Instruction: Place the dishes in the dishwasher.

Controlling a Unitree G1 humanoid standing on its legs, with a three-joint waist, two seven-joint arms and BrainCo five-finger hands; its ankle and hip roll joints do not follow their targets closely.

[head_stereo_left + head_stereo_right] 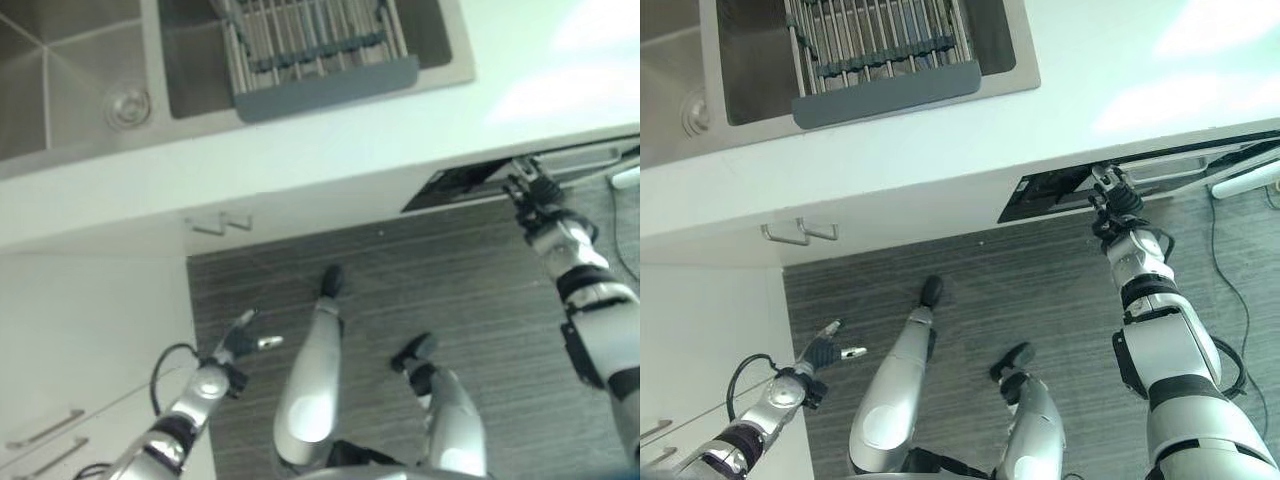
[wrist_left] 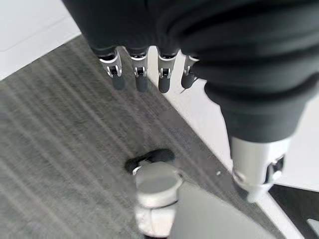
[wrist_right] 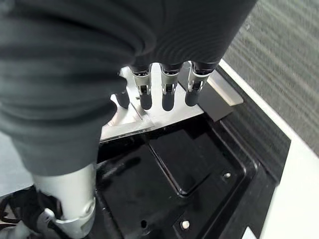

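Robot hands frame a kitchen seen from above: the right hand point(image 1: 1110, 195) reaches far and to the right, up to the top edge of the dishwasher door point(image 1: 1140, 172), which stands slightly ajar beneath the white worktop point(image 1: 330, 150). In the right wrist view the fingers point(image 3: 167, 97) hang straight in a row over the door's metal upper edge and the black inner panel point(image 3: 189, 169) below it, with the thumb point(image 3: 67, 209) set apart and nothing clasped between them. Whether the fingertips actually touch the metal edge cannot be told.

The left hand point(image 1: 235, 345) hovers low and near on the left, over the dark striped floor point(image 1: 450, 280) beside a white cabinet front point(image 1: 80, 340). Its fingers point(image 2: 139, 77) are straight and spread, the thumb point(image 2: 256, 169) held away, and it carries nothing.

At the far side, a steel sink point(image 1: 70, 90) is set into the worktop, with a round drain point(image 1: 128, 106) in its left basin. A grey-framed drying rack point(image 1: 885, 55) of parallel metal bars spans the right basin. The rack is empty. Two small metal handles point(image 1: 800, 232) show on the cabinet face just under the worktop edge, left of the dishwasher.
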